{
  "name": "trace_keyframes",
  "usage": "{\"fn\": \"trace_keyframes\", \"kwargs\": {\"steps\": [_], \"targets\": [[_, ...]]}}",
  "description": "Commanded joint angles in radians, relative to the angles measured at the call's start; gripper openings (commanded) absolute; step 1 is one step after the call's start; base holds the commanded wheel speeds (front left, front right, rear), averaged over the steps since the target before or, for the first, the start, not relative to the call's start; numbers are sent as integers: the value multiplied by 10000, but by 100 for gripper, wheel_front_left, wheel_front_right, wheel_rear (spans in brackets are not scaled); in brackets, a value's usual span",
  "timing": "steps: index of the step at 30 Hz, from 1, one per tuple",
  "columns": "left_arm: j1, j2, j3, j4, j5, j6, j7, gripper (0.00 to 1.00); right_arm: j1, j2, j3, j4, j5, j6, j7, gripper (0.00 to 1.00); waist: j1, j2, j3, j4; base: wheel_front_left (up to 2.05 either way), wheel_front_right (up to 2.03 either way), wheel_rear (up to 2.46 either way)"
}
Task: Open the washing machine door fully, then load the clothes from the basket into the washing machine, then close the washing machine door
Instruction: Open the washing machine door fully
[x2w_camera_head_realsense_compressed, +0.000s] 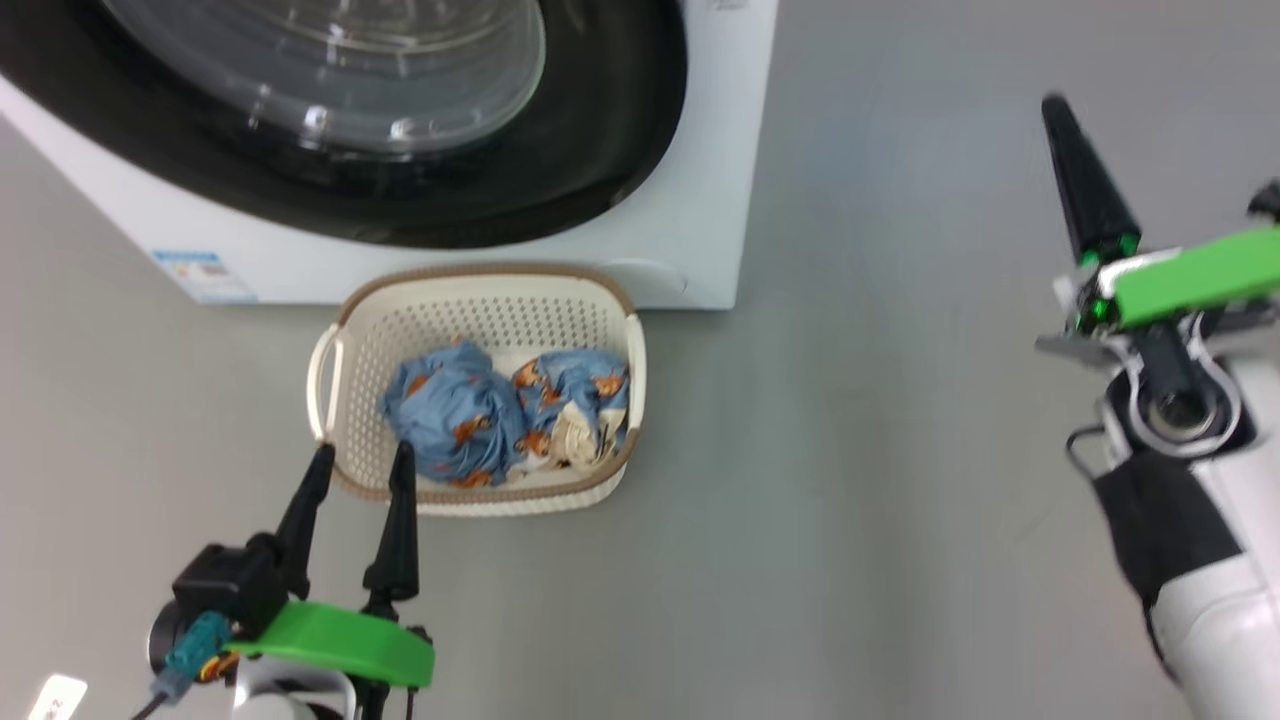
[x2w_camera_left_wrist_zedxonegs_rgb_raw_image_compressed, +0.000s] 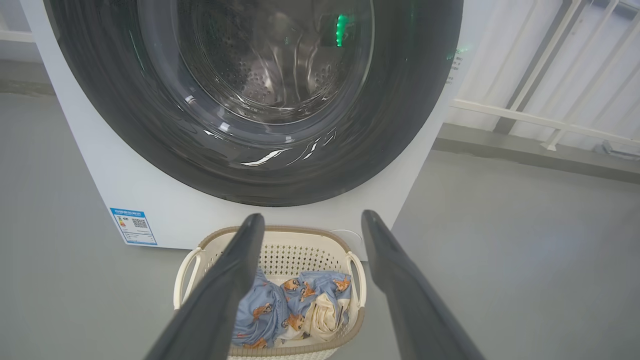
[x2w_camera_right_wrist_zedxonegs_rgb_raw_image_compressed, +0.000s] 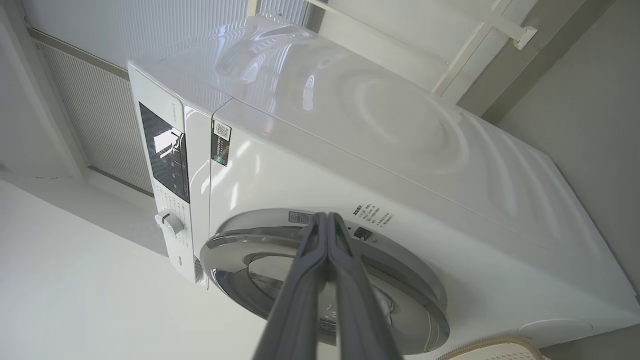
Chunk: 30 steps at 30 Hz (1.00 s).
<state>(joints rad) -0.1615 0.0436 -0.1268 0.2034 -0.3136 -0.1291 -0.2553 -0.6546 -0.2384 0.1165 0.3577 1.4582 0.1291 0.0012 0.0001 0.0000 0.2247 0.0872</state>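
Observation:
The washing machine (x2w_camera_head_realsense_compressed: 700, 200) stands white and boxy at the upper left. The washing machine door (x2w_camera_head_realsense_compressed: 600, 150), a black ring around clear glass, stands slightly ajar from its front. The cream basket (x2w_camera_head_realsense_compressed: 480, 272) sits on the floor just before it, holding the blue printed clothes (x2w_camera_head_realsense_compressed: 460, 415) and a cream piece (x2w_camera_head_realsense_compressed: 575, 435). My left gripper (x2w_camera_head_realsense_compressed: 362, 455) is open at the basket's near left corner, nothing between its fingers. My right gripper (x2w_camera_head_realsense_compressed: 1052, 108) is shut on nothing, far right, apart from the machine. In the right wrist view its closed fingers (x2w_camera_right_wrist_zedxonegs_rgb_raw_image_compressed: 327, 217) point at the door's chrome rim (x2w_camera_right_wrist_zedxonegs_rgb_raw_image_compressed: 240, 245).
A blue label sticker (x2w_camera_head_realsense_compressed: 205, 275) marks the machine's lower left front. Bare grey floor (x2w_camera_head_realsense_compressed: 880, 400) spreads right of the basket. White railing (x2w_camera_left_wrist_zedxonegs_rgb_raw_image_compressed: 550, 115) runs behind the machine on the right. A control panel and knob (x2w_camera_right_wrist_zedxonegs_rgb_raw_image_compressed: 170, 222) sit on its upper front.

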Motion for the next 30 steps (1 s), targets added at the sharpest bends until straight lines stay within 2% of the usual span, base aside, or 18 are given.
{"fn": "trace_keyframes", "kwargs": {"steps": [1,9,18,30], "targets": [[-373,108,267,-276,-45,-16,-65,100,-351,-65,229,-257,178,16,226,0,-1,0,554,459,0,0,0],[-809,74,26,-345,-164,-16,-65,100,-1916,-499,304,351,1606,16,2583,0,-1,0,1146,935,0,0,0],[-1188,68,-303,-447,-443,-16,-65,100,-3718,-335,236,1471,2133,16,4030,0,-1,0,1759,1248,0,0,0],[-1590,67,-667,-689,-705,-16,-65,100,-5732,-190,232,2381,2243,16,5294,0,-1,0,2595,1742,0,0,0]]}}
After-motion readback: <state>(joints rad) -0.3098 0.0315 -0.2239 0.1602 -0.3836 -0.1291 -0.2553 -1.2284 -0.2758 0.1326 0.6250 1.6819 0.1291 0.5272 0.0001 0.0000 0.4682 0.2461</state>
